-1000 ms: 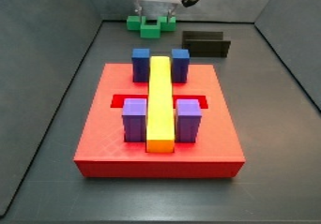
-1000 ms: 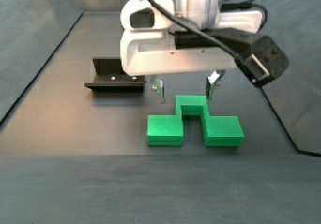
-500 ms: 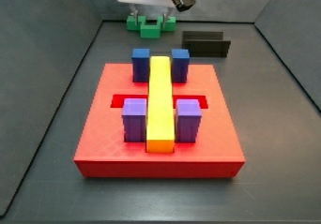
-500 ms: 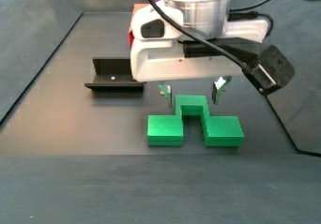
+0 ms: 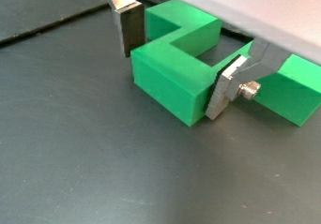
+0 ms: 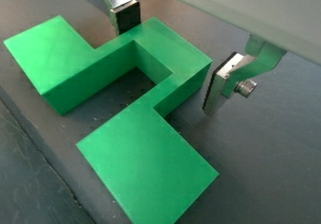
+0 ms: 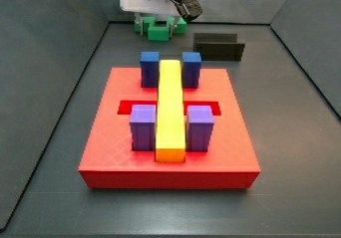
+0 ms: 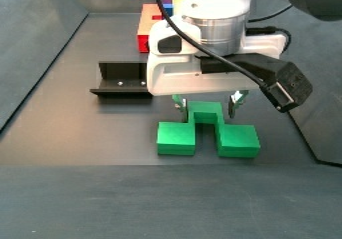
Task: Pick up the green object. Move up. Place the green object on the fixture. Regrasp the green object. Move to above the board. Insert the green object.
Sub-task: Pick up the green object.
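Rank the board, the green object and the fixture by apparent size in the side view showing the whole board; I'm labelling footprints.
1. The board, by far the largest and nearest the camera.
2 and 3. The fixture and the green object look alike; the pincer partly hides the latter, so no ranking.

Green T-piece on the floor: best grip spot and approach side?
Grip the green object by its centre block, coming straight down from above. It lies flat on the floor, centre block level with the two side arms, with parallel side faces. The gripper is open, one finger either side of that block in both wrist views, not yet closed on it.
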